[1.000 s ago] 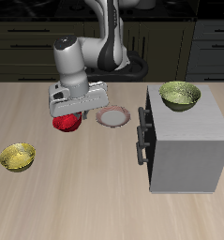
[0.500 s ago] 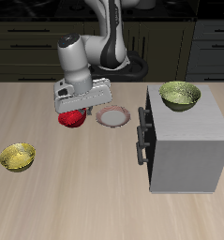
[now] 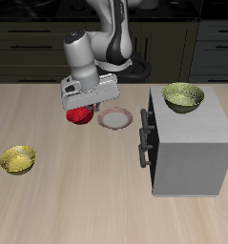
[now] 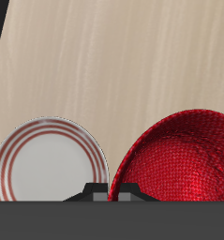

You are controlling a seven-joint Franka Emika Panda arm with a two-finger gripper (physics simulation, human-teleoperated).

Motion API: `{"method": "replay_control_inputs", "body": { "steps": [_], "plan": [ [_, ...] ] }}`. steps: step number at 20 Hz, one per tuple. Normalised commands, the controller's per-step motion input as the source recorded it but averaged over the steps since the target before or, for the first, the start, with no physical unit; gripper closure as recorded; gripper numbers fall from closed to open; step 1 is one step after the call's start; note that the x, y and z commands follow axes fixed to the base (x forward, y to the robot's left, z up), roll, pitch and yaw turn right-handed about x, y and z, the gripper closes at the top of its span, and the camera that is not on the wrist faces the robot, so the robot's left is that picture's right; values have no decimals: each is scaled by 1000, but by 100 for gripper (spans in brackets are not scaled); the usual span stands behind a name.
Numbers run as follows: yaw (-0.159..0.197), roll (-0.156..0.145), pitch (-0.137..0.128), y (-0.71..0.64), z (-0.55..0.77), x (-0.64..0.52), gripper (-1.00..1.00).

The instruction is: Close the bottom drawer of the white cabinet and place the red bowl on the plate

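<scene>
My gripper [image 3: 84,107] is shut on the rim of the red bowl [image 3: 81,115], which hangs just above the table beside the plate [image 3: 115,118]. The wrist view shows the red bowl [image 4: 179,155] close to the white, red-rimmed plate [image 4: 52,161], its edge just overlapping the plate's rim, with the gripper [image 4: 112,193] clamped on the bowl's near rim. The white cabinet [image 3: 192,143] stands past the plate. Its bottom drawer [image 3: 150,155], with a dark bar handle, looks flush with the cabinet's front.
An olive-green bowl [image 3: 183,96] sits on top of the cabinet. A yellow-green bowl [image 3: 18,159] lies on the table nearer the front edge, well away from the gripper. The upper drawer's handle [image 3: 145,119] juts out toward the plate.
My gripper has carried the red bowl back toward my base and sideways toward the plate. The plate, the cabinet and the other bowls have not moved.
</scene>
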Motion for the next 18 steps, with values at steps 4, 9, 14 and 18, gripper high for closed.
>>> {"method": "replay_control_inputs", "body": {
  "steps": [4,9,14,18],
  "plan": [
    [-11,31,-1,135,49,-154,100],
    [-11,34,-2,241,36,-165,100],
    [7,54,-23,302,114,-110,100],
    [12,53,-11,360,106,-32,100]
  ]
}}
